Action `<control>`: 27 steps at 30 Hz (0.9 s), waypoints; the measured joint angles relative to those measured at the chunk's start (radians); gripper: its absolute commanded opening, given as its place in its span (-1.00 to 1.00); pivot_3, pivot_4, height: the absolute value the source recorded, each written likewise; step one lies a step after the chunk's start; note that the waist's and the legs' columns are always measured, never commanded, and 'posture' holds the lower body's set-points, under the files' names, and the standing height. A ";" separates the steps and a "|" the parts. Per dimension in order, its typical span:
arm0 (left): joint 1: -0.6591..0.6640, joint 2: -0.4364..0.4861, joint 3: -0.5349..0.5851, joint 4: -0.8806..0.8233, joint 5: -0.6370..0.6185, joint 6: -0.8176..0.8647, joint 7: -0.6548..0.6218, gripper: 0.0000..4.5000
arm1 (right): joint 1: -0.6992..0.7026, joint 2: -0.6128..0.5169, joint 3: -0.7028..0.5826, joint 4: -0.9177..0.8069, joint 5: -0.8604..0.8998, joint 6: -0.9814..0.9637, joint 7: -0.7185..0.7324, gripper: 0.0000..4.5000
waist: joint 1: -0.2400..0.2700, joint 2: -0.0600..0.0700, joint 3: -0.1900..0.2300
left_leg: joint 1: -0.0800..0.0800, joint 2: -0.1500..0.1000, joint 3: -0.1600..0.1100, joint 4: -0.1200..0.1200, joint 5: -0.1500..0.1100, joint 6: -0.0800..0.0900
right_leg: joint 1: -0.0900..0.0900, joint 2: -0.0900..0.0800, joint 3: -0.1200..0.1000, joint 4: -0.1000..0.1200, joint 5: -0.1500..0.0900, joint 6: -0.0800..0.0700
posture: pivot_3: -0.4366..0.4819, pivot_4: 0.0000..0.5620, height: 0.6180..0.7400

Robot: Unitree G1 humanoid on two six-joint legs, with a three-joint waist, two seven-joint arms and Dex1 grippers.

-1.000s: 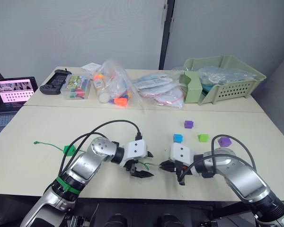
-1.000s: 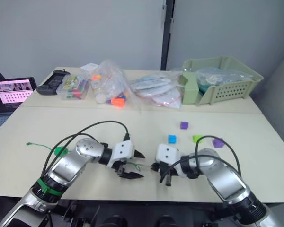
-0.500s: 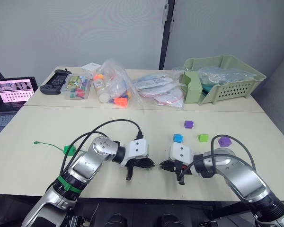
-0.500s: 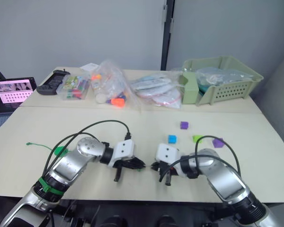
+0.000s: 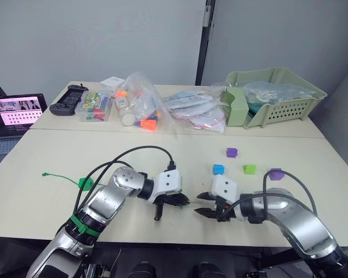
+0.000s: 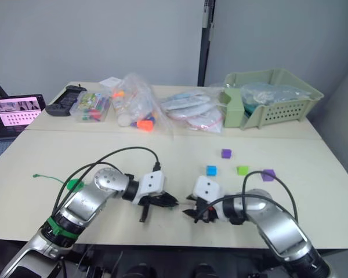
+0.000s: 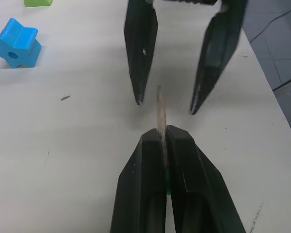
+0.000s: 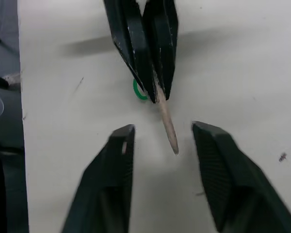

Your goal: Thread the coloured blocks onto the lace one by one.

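At the lower centre of the left eye view, the stiff pale tip of the thin green lace (image 7: 160, 112) is being pinched between the closed black fingers of the left gripper (image 5: 182, 200), with a short length of it sticking out beyond the fingertips. Its long axis is pointing straight toward the right gripper (image 5: 202, 209), whose two black fingers (image 8: 117, 160) are being held wide apart with nothing between them. In the right wrist view the tip is lying in the gap between those open fingers, touching neither. A handover of the tip from right to left is judged to be under way, so the right arm is the one placed to move away next.

Further left, the rest of the green cord is trailing across the pale table (image 5: 58, 150) toward its knotted end near the left edge.

Further back, right of centre, the small blue star-shaped plastic block (image 5: 218, 169), the light green block (image 5: 249, 169) and two purple blocks (image 5: 231, 152) (image 5: 275, 172) are lying loose on the table, none threaded yet.
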 measured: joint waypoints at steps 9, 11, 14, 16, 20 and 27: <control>-0.010 0.017 -0.010 0.004 0.006 -0.035 -0.009 -1.00 | 0.285 0.233 -0.514 -0.134 0.087 0.151 -0.310 0.98 | 0.005 0.000 0.000 | 0.000 0.000 0.000 0.000 0.000 0.000 | 0.000 0.000 0.001 0.000 0.000 0.000 | -0.05 -0.47 1.00; -0.010 0.019 -0.010 0.005 0.005 -0.035 -0.010 -1.00 | 0.318 0.289 -0.593 -0.138 0.077 0.151 -0.389 0.98 | 0.002 0.000 0.000 | 0.000 0.000 0.000 0.000 0.000 0.000 | 0.000 0.000 0.001 0.000 0.000 0.000 | -0.05 -0.47 1.00; -0.010 0.021 -0.010 0.005 0.005 -0.035 -0.009 -1.00 | 0.380 0.361 -0.629 -0.146 0.019 0.138 -0.518 0.98 | -0.003 0.001 0.000 | 0.001 0.000 0.001 -0.001 0.000 0.000 | 0.000 0.000 0.001 0.000 -0.001 0.000 | -0.05 -0.47 1.00; -0.010 0.023 -0.010 0.005 0.005 -0.035 -0.008 -1.00 | 0.388 0.386 -0.619 -0.131 -0.025 0.128 -0.590 0.98 | -0.010 0.001 -0.001 | 0.002 0.000 0.002 -0.001 0.000 0.000 | 0.000 0.000 0.003 0.000 -0.001 0.000 | -0.05 -0.47 1.00; -0.009 0.023 -0.010 0.005 0.005 -0.034 -0.002 -1.00 | 0.315 0.382 -0.602 -0.049 -0.063 0.085 -0.652 0.98 | -0.013 0.001 -0.001 | 0.003 0.000 0.002 -0.002 0.000 0.000 | 0.000 0.001 0.003 0.000 -0.001 0.000 | -0.05 -0.47 1.00; 0.001 0.022 -0.010 0.002 0.005 -0.032 0.012 -1.00 | 0.110 0.305 -0.554 0.277 -0.096 -0.028 -0.666 0.98 | -0.007 0.002 -0.001 | 0.002 0.000 0.002 -0.004 0.000 0.000 | 0.000 0.000 0.003 -0.002 -0.001 0.000 | -0.05 -0.47 1.00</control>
